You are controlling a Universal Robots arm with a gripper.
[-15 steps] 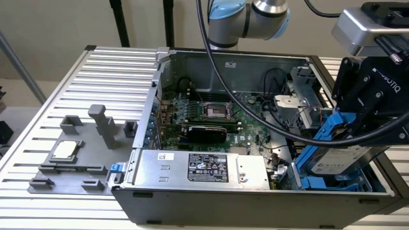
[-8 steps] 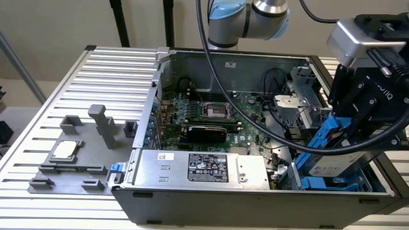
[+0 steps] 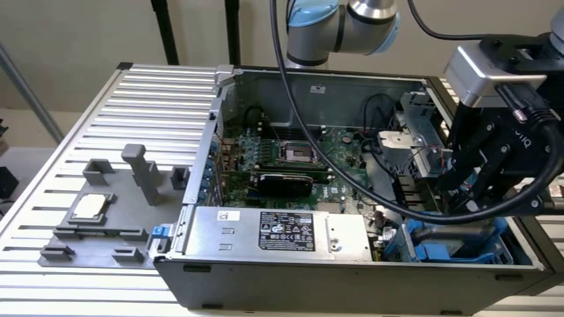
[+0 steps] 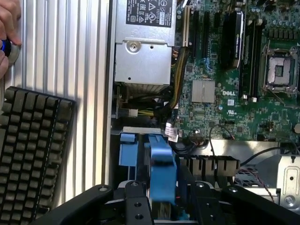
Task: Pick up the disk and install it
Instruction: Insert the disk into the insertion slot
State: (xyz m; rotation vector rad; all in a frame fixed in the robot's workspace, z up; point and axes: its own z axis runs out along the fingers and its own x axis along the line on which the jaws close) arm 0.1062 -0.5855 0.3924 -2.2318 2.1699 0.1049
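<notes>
My pincer (image 4: pixel 165 192) hangs over the blue drive bay (image 3: pixel 440 251). The disk (image 4: pixel 161 164) stands on edge on my centre line, its long axis pointing into the bay. My pincer is clenched on the disk.

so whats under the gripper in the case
The disk's blue frame sits in a corner of the case, below the gripper. The gripper covers part of the disk, so its seating is hidden.

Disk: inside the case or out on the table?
Inside: the disk stands in a corner of the case, under the gripper. Fully seated, cannot tell.
</notes>
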